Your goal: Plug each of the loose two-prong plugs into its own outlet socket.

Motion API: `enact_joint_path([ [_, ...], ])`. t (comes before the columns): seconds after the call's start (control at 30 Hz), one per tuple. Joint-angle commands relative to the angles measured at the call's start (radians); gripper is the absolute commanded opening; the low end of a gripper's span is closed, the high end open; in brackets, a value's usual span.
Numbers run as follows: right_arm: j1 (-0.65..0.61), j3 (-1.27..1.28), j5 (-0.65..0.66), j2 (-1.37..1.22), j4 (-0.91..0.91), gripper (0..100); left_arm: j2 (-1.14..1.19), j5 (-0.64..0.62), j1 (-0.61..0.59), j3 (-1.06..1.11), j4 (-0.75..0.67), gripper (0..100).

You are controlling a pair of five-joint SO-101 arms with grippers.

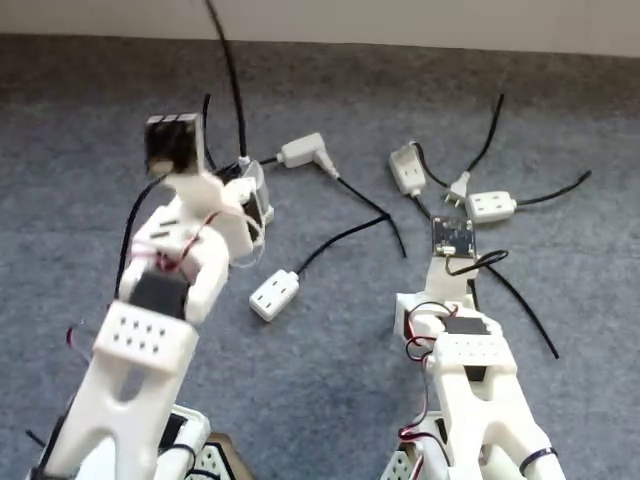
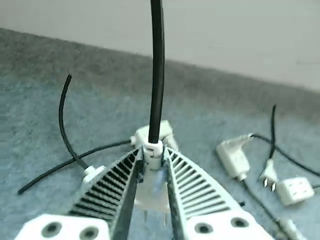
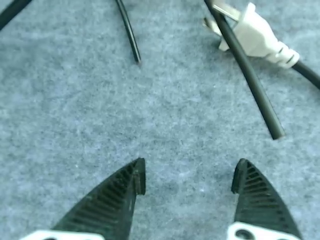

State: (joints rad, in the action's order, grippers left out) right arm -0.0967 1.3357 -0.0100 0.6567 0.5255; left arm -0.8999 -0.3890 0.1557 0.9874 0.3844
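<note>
My left gripper (image 2: 152,200) is shut on a white two-prong plug (image 2: 154,192), held above the carpet with its prongs pointing down and its black cord (image 2: 157,70) rising away. From above, that gripper (image 1: 250,198) hangs left of a white outlet socket (image 1: 275,295). My right gripper (image 3: 190,175) stands open over bare carpet, nothing between its fingers. Beyond it lies a loose white plug (image 3: 257,34) with a black cord (image 3: 245,70) crossing it. A second outlet socket (image 1: 490,205) lies at the right with that small plug (image 1: 458,187) beside it.
Two angled white plugs (image 1: 305,152) (image 1: 407,168) lie on the grey carpet farther back, their black cords trailing across the middle. The right arm's wrist hides its fingers from above. A pale wall (image 1: 400,20) borders the far edge.
</note>
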Motion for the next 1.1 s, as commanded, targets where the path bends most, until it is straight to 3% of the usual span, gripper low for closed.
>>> enact_joint_path([
  [0.0,-0.010,-0.001,0.011,0.013,-0.018,27.5,-0.193,-0.123,-0.007,0.180,-0.247,1],
  [0.3,-0.010,-0.031,0.006,0.019,0.061,27.5,-0.414,-0.170,0.101,0.567,-0.612,1],
  [0.5,-0.010,-0.242,0.005,0.019,0.298,27.4,-0.507,-0.393,0.134,0.714,-0.896,1],
  [0.6,-0.010,-0.381,0.009,0.019,0.455,25.9,-0.515,-0.531,0.113,0.705,-0.885,1],
  [0.73,-0.062,-0.576,0.009,0.007,0.644,13.5,-0.515,-0.684,0.117,0.714,-0.885,1],
  [0.87,-0.222,-0.736,0.011,0.007,0.779,8.7,-0.515,-0.792,0.117,0.714,-0.848,1],
  [1.07,-0.437,-0.934,0.025,-0.061,0.898,8.4,-0.522,-0.845,0.119,0.714,-0.764,1],
])
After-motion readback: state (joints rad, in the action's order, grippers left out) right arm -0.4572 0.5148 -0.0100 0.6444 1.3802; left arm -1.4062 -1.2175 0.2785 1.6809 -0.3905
